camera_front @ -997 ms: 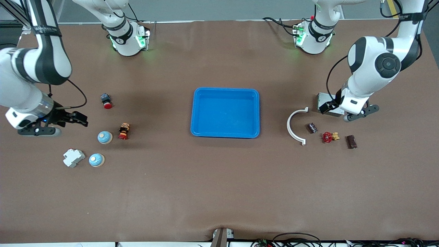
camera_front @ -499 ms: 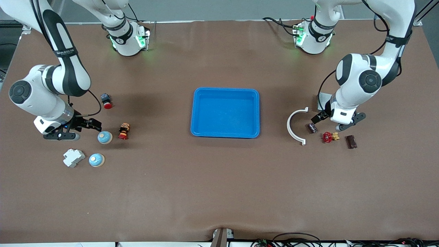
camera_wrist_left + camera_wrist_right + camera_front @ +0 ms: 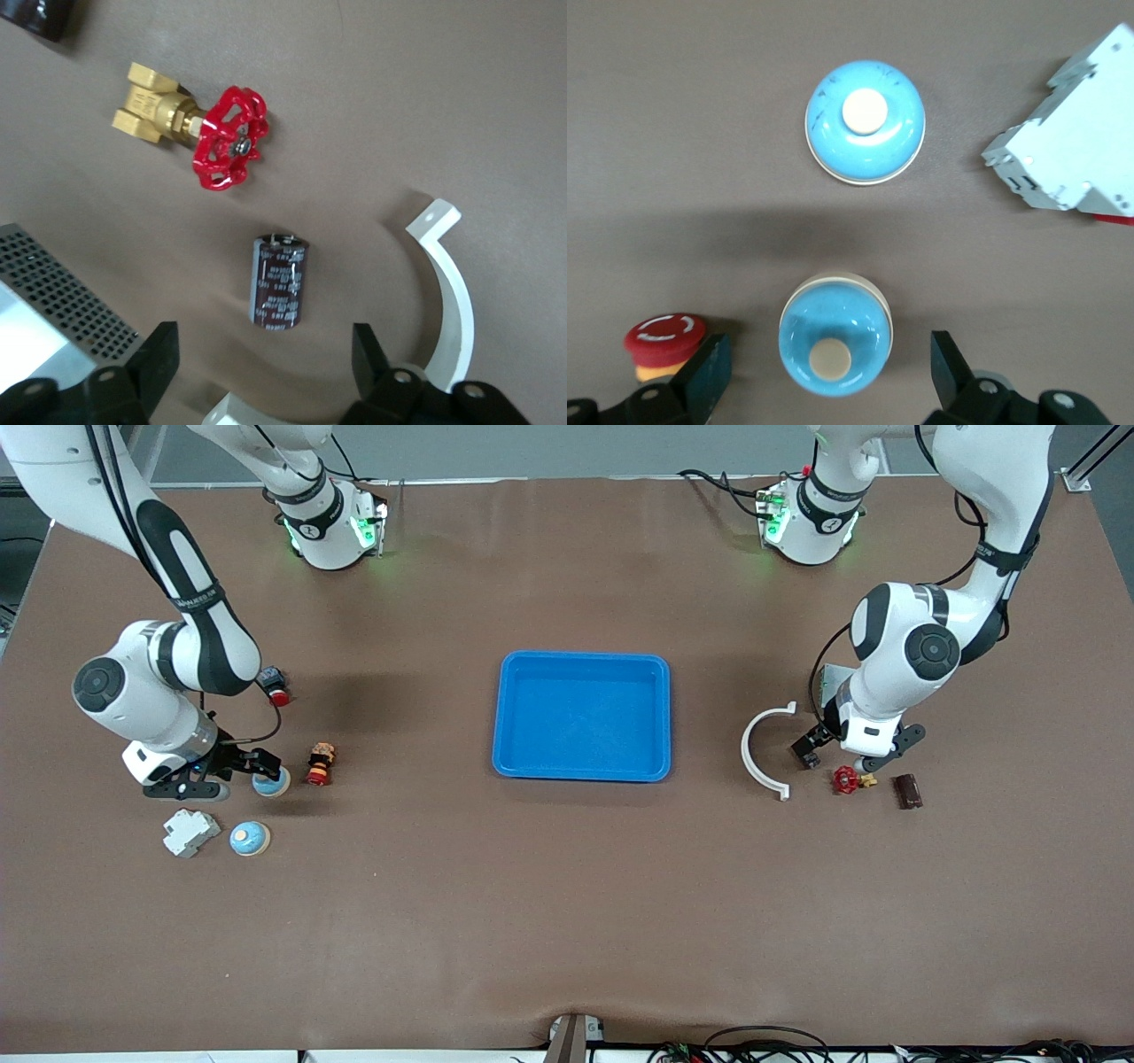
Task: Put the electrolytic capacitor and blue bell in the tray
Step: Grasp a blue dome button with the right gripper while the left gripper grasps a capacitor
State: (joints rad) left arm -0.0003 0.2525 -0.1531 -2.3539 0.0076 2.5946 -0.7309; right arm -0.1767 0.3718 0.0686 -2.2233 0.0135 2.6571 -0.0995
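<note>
- Electrolytic capacitor point(image 3: 807, 755) is lying near the white arc point(image 3: 764, 751), at three o'clock from the empty tray point(image 3: 582, 771); left gripper point(image 3: 837, 751) is hanging above it.
- Left wrist view: jaws are standing spread, straddling the capacitor point(image 3: 279, 281); descending squarely should avoid the red valve point(image 3: 226, 138).
- Right wrist view: right gripper point(image 3: 824, 376), jaws spread wide, is bracketing the blue bell point(image 3: 833, 343); gripping low on its dome seems safest.

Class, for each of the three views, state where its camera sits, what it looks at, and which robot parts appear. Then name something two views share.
Front view: high across the table, facing both arms, blue tray central.
Left wrist view: on the left arm's wrist, looking down at electrolytic capacitor between open fingers.
Right wrist view: on the right arm's wrist, over blue bell; fingers open.
Shared: red valve, front and left wrist.
</note>
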